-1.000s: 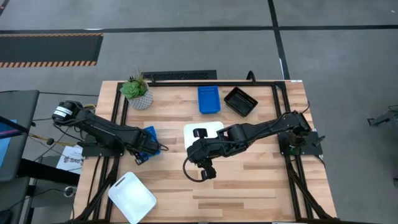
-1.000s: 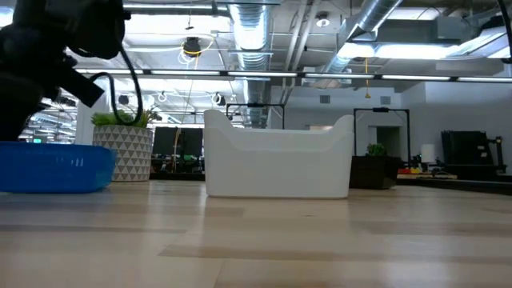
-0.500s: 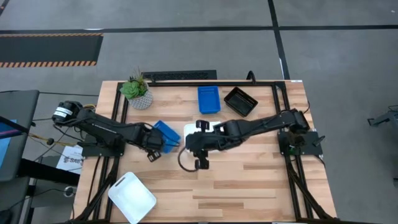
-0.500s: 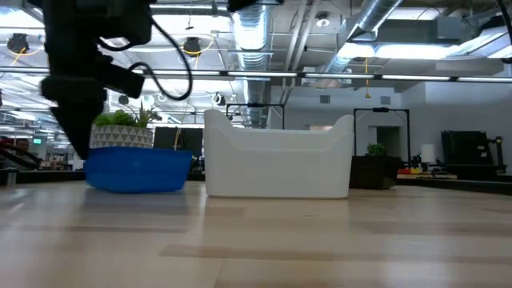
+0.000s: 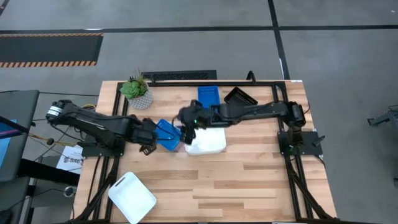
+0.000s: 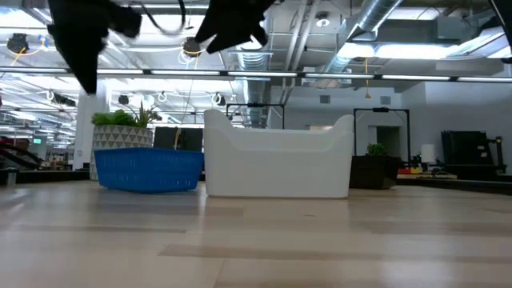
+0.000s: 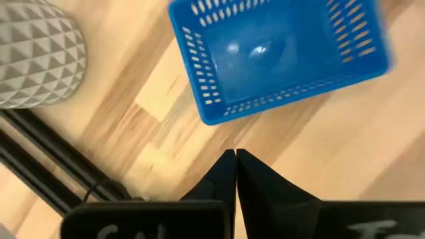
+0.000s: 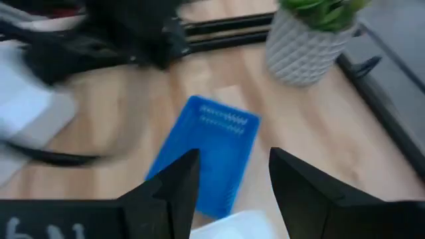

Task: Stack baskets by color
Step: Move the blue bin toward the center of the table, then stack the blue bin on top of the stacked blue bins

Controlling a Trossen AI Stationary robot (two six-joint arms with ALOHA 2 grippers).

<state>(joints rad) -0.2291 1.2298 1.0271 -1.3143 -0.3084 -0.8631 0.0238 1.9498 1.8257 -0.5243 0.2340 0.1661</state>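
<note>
Blue basket (image 5: pixel 166 135) now pushed beside white basket (image 5: pixel 206 140) — left gripper (image 7: pixel 236 159) clenched, empty, just behind it. Right gripper (image 8: pixel 229 174) swung over, fingers spread, empty — pickup for blue stack likely next.

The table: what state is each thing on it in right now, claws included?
Left claw: shut, empty.
Right claw: open, empty, above the blue basket.
Blue basket: upright, beside the middle white basket.
Middle white basket: upright.
Far blue basket: upright, partly hidden.
Black basket: partly hidden.
Near white basket: alone.
Plant: upright.
</note>
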